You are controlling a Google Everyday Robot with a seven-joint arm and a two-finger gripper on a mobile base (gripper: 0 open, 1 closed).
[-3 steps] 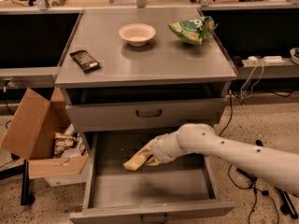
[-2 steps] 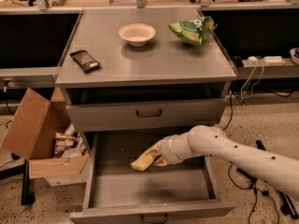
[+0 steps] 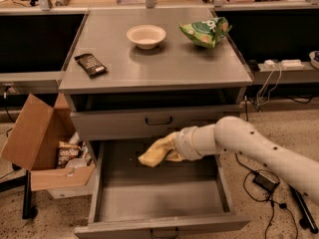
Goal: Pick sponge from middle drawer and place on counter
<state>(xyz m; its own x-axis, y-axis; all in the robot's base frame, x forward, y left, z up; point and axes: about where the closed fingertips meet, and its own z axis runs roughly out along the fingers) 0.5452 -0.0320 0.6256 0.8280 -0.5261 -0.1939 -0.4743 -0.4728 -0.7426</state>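
Observation:
The yellow sponge [image 3: 153, 154] hangs bent in my gripper [image 3: 170, 149], a little above the floor of the open middle drawer [image 3: 159, 199], near its back. My white arm reaches in from the right, and the gripper is shut on the sponge's right end, mostly hidden behind it. The grey counter [image 3: 164, 66] is the cabinet top above, well above the gripper.
On the counter stand a cream bowl [image 3: 146, 36], a green snack bag [image 3: 205, 31] and a dark snack bar [image 3: 90, 64]. The shut upper drawer front [image 3: 159, 122] overhangs the gripper. A cardboard box [image 3: 35, 133] sits left of the cabinet. Cables [image 3: 264, 180] lie on the floor at right.
The gripper has lifted the sponge off the drawer floor and moved it slightly right and up, toward the upper drawer front.

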